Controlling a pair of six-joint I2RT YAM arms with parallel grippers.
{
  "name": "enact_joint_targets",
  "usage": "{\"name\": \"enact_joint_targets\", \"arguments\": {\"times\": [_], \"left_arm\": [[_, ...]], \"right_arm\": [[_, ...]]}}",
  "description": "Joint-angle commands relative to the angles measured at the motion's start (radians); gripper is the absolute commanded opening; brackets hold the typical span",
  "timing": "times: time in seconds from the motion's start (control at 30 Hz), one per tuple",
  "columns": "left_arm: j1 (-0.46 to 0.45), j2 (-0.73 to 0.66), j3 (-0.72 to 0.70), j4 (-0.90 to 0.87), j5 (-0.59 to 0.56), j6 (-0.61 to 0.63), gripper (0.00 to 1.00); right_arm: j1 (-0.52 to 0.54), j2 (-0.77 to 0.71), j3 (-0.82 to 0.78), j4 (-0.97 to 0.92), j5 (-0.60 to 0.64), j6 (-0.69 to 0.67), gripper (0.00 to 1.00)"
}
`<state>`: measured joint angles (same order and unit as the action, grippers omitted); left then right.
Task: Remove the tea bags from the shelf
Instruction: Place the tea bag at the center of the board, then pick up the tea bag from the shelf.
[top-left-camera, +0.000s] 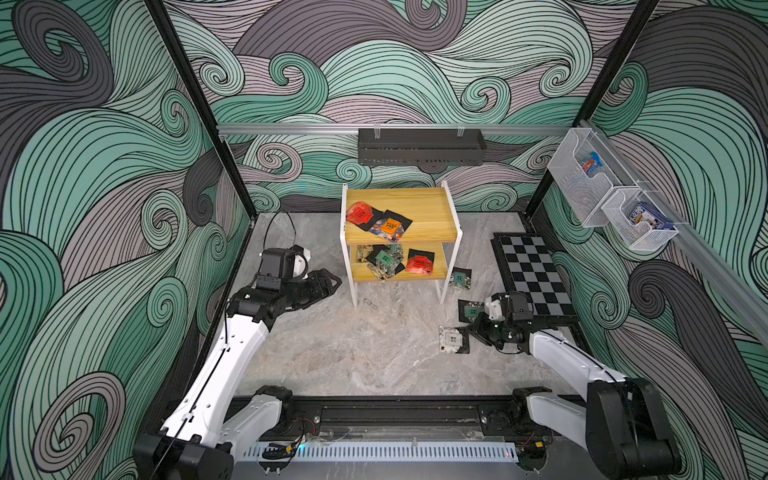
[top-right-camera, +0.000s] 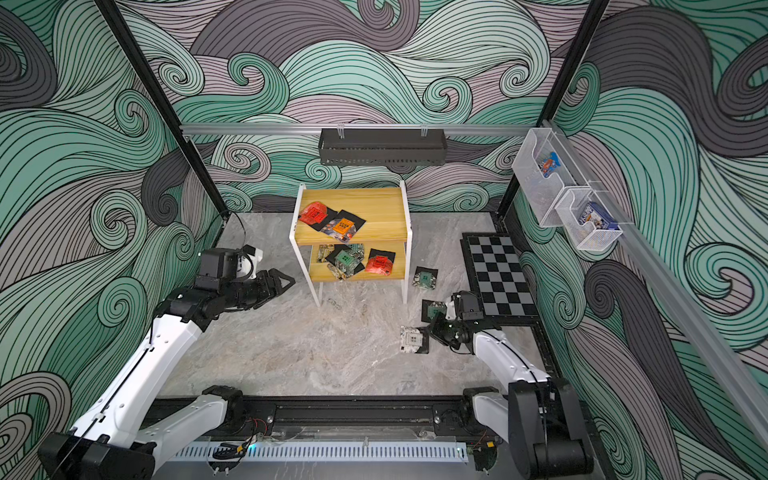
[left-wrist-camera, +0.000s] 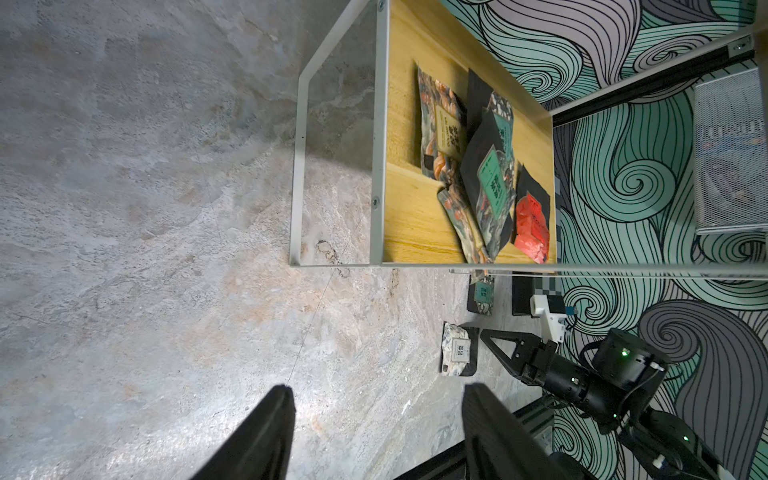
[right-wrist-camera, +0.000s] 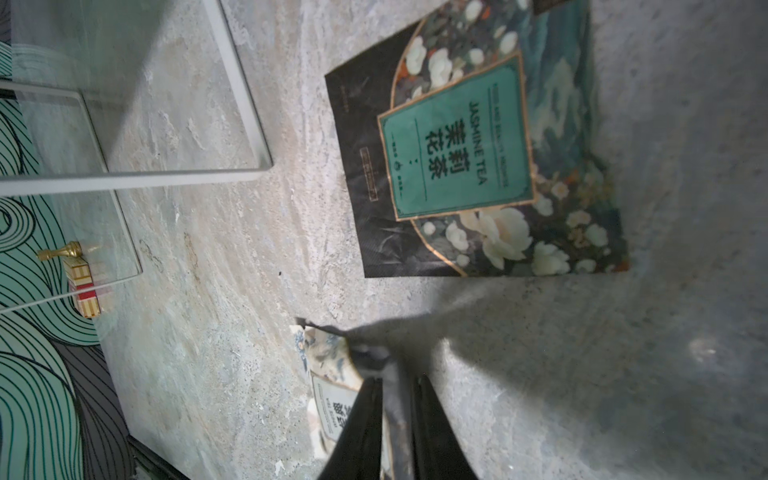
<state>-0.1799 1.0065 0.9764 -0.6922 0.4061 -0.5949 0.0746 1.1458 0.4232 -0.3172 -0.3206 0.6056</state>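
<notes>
Shelf (top-left-camera: 424, 208) at table (top-left-camera: 374, 357) 12 o'clock: red and orange tea bags (top-left-camera: 390, 226) on top board, teal and red below. On table, 4 o'clock of shelf: teal sachet (right-wrist-camera: 457, 141) reading "JASMINE TEA". Left gripper (left-wrist-camera: 378, 388): jaws wide, empty. Right gripper (right-wrist-camera: 397, 380): jaws parted a crack over white-label sachet (right-wrist-camera: 328, 399), at its black edge.

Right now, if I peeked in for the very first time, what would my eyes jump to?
Probably the yellow shelf at the back middle, with colourful tea bags heaped on both boards. Then the swirly green walls all around, and the right end effector at the edge of a white-labelled tea bag on the grey table.
</notes>
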Motion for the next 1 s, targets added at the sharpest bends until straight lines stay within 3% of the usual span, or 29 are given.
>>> {"name": "enact_joint_targets", "arguments": {"times": [0.0, 0.3, 0.47, 0.67, 0.97], "left_arm": [[-0.003, 0.008, -0.001, 0.026, -0.015, -0.003, 0.67], [-0.003, 0.012, 0.020, 0.021, -0.022, 0.001, 0.67], [-0.003, 0.019, 0.050, 0.013, -0.024, 0.004, 0.67], [-0.002, 0.031, 0.109, -0.007, -0.026, 0.012, 0.67], [-0.001, 0.061, 0.229, -0.040, -0.036, -0.006, 0.68]], "right_arm": [[0.010, 0.010, 0.010, -0.005, 0.005, -0.019, 0.21], [0.019, -0.040, 0.070, -0.111, 0.025, -0.052, 0.32], [0.020, -0.126, 0.157, -0.197, 0.056, -0.095, 0.40], [0.029, -0.178, 0.294, -0.278, 0.067, -0.141, 0.43], [0.140, -0.192, 0.522, -0.318, 0.132, -0.286, 0.53]]}}
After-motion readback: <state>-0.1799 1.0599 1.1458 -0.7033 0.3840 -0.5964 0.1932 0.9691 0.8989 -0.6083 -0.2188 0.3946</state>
